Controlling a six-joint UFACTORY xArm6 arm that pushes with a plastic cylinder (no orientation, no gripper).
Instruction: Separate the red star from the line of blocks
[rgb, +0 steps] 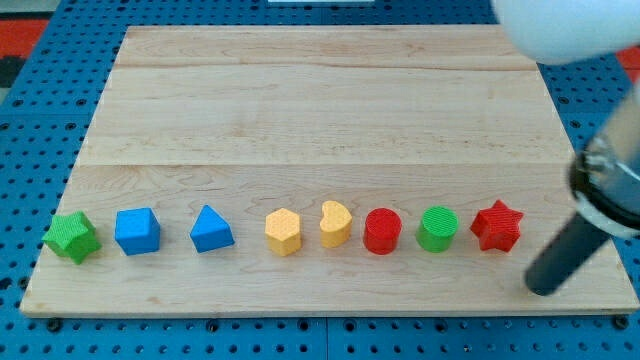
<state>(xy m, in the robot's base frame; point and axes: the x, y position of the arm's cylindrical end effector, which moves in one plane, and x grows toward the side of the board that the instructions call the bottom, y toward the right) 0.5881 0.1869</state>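
Note:
The red star (497, 225) is the last block at the view's right end of a line along the bottom of the wooden board (330, 100). From the view's left the line runs: green star (71, 237), blue cube (137, 231), blue triangle (211, 229), yellow hexagon (283, 232), yellow heart (335, 223), red cylinder (382, 231), green cylinder (437, 229), then the red star. My tip (541, 288) is on the board to the lower right of the red star, a short gap away, touching no block.
The board lies on a blue perforated table (30, 150). The arm's white body (565, 25) fills the view's top right corner, and the blurred rod mount (610, 185) hangs over the board's right edge.

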